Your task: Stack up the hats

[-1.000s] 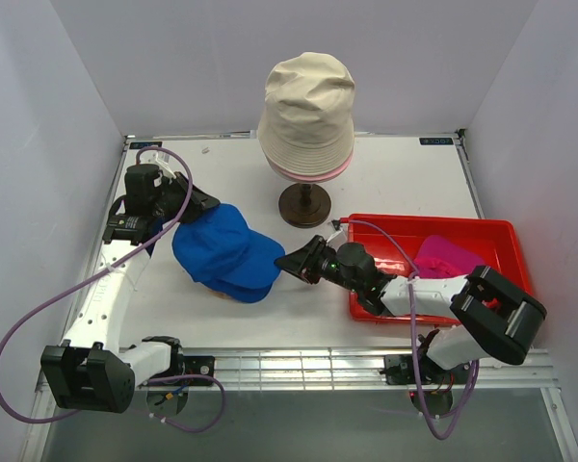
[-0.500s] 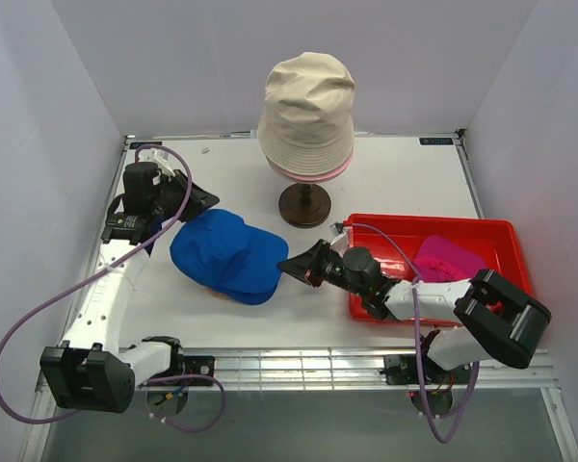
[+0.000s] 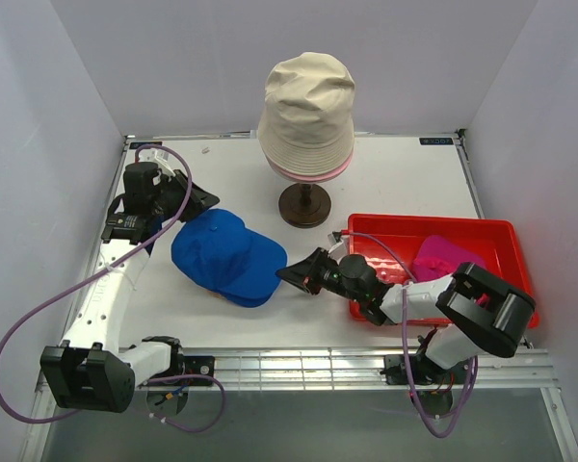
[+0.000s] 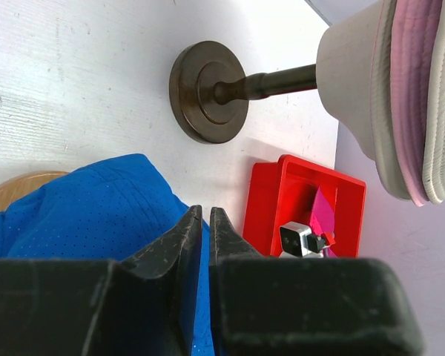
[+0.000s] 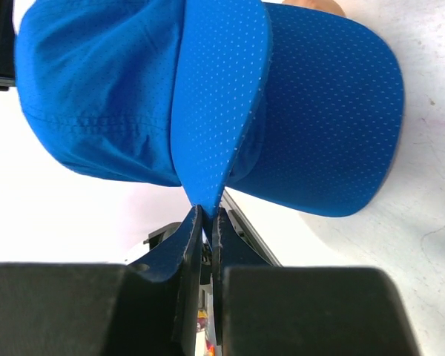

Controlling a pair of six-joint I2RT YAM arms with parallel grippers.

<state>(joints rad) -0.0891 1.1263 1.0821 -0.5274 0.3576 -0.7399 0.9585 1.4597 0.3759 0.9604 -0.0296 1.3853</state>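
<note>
The bright blue cap (image 3: 226,255) lies left of centre over a wooden hat block (image 4: 15,194). My left gripper (image 3: 197,201) is shut and empty above the cap, with blue fabric beyond its jaws in the left wrist view (image 4: 204,211). My right gripper (image 3: 289,273) is shut on the tip of the cap's brim (image 5: 215,111), as the right wrist view (image 5: 206,213) shows. The beige bucket hat (image 3: 306,101) sits on the mannequin head over the light pink bucket hat (image 3: 313,172). The magenta cap (image 3: 445,258) lies in the red tray (image 3: 429,221).
The mannequin's dark stand base (image 3: 304,205) is just beyond the blue cap and left of the tray. The tray takes up the right side, and my right arm reaches across its near-left corner. White walls enclose the table on three sides.
My right gripper has moved slightly toward the near edge with the brim. The blue cap has shifted and settled lower over the block. The left gripper has stayed put.
</note>
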